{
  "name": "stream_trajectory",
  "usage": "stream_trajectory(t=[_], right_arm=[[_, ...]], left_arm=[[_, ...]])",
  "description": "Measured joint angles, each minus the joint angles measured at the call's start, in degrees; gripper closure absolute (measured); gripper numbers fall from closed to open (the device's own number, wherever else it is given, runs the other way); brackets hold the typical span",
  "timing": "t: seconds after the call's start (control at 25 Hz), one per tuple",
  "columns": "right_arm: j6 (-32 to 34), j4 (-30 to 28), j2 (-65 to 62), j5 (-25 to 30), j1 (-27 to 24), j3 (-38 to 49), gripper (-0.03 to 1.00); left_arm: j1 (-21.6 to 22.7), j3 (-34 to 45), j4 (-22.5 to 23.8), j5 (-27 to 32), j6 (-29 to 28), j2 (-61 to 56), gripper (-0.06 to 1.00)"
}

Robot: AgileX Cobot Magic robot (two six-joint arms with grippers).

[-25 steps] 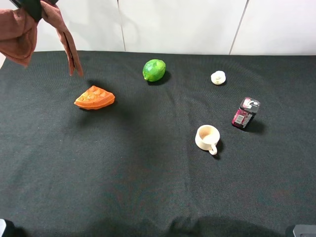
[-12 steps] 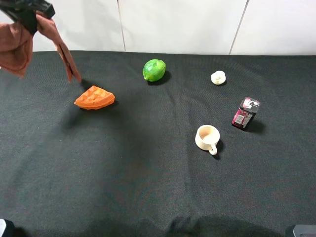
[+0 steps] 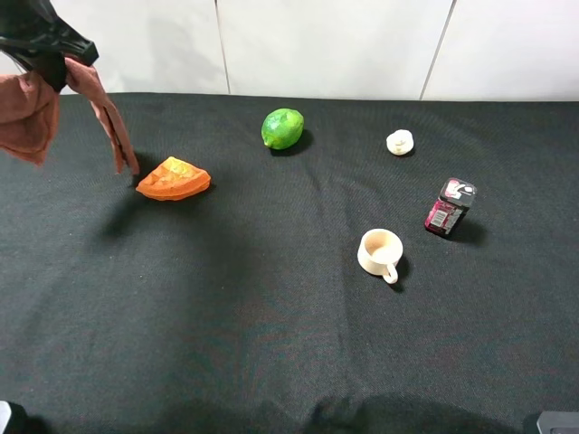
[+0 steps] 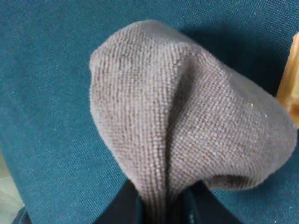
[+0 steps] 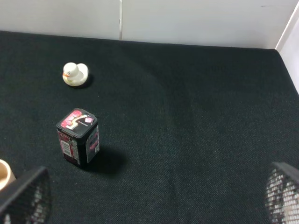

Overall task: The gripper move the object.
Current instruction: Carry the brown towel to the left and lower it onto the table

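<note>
My left gripper (image 3: 56, 56) is shut on a brown cloth (image 3: 32, 113) and holds it in the air at the far left, above the black table (image 3: 226, 298). The cloth's long tail hangs down next to an orange waffle-shaped wedge (image 3: 173, 179). In the left wrist view the cloth (image 4: 187, 135) fills the frame, pinched between the fingers (image 4: 125, 205), with the wedge's edge (image 4: 290, 79) beside it. My right gripper (image 5: 149, 198) is open and empty, raised at the right, apart from everything.
A green lime (image 3: 282, 127) lies at the back middle. A small white duck (image 3: 399, 142) sits at the back right, also in the right wrist view (image 5: 74, 74). A dark tin (image 3: 449, 207) and a cream cup (image 3: 380, 252) stand at the right.
My left gripper has moved down and a little left with the cloth. The cloth's tail now hangs lower, beside the orange wedge. The right arm has not moved.
</note>
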Motion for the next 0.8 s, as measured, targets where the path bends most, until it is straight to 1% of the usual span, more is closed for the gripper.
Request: stream_trajectory(t=[0.56,0.8], right_arm=[[0.0,0.0,0.0,0.0,0.0,0.0,0.27],[0.0,0.0,0.0,0.0,0.0,0.0,0.27]], left_arm=[[0.0,10.4,0.0,-8.3,-1.4,0.0,0.77],[0.0,13.4,0.0,-11.4,-2.3,0.1,0.77]])
